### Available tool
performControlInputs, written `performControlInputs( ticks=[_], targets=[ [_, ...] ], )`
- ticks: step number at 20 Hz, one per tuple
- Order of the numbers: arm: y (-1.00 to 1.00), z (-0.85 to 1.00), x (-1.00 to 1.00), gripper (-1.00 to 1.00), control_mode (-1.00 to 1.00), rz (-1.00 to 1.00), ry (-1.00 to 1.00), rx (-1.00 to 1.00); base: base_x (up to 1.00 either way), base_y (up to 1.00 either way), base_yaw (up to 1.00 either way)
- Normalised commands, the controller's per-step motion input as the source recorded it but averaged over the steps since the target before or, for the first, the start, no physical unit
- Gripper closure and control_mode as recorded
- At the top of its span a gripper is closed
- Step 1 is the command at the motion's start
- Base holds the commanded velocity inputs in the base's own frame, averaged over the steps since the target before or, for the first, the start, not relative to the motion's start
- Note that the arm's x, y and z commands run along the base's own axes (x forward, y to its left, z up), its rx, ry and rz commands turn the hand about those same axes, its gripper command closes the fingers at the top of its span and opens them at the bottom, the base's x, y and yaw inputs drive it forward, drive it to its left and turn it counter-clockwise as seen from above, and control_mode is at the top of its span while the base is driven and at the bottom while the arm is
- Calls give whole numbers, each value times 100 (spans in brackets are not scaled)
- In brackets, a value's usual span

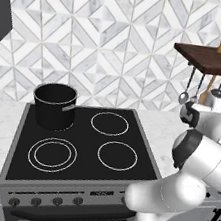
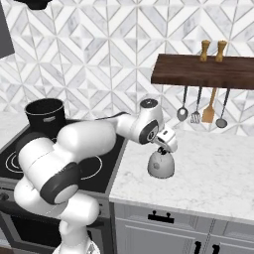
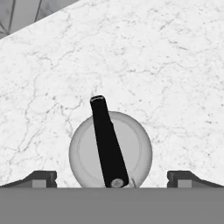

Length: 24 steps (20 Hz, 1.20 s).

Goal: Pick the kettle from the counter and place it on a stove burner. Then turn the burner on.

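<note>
Marble counter (image 3: 175,65), kettle (image 3: 87,153) between spread jaws, black pot (image 1: 54,105) on cooktop (image 1: 83,149)

kitchen | black cooktop (image 1: 84,144) | marble counter (image 2: 208,173) | hanging utensils (image 2: 201,111)

The counter (image 2: 208,173) was a flat white marble-look slab with faint grey veins, running to the right of the black glass cooktop (image 1: 84,146). Sitting directly on it was the kettle (image 2: 160,164), small, egg-shaped and pale grey-white, upright near the counter's left end, just beside the cooktop's edge. From the hand view, the kettle (image 3: 110,149) showed its dark handle across the top, bare marble all around it. On the cooktop, the big black pot (image 1: 54,105) stood on the rear left, and three white ring outlines were uncovered.
</note>
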Motion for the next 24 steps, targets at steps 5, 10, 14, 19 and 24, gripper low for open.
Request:
performControlInputs(
  ticks=[5,10,14,19,24],
  targets=[
    [0,-20,0,-100,-100,0,-6,0,0,0,0],
    [0,-10,0,-100,-100,0,-5,0,0,0,0],
    [0,-7,0,-100,-100,0,-1,0,0,0,0],
    [0,-1,0,-100,-100,0,0,0,0,0,0],
    [0,0,0,-100,-100,0,0,0,0,0,0]
  ],
)
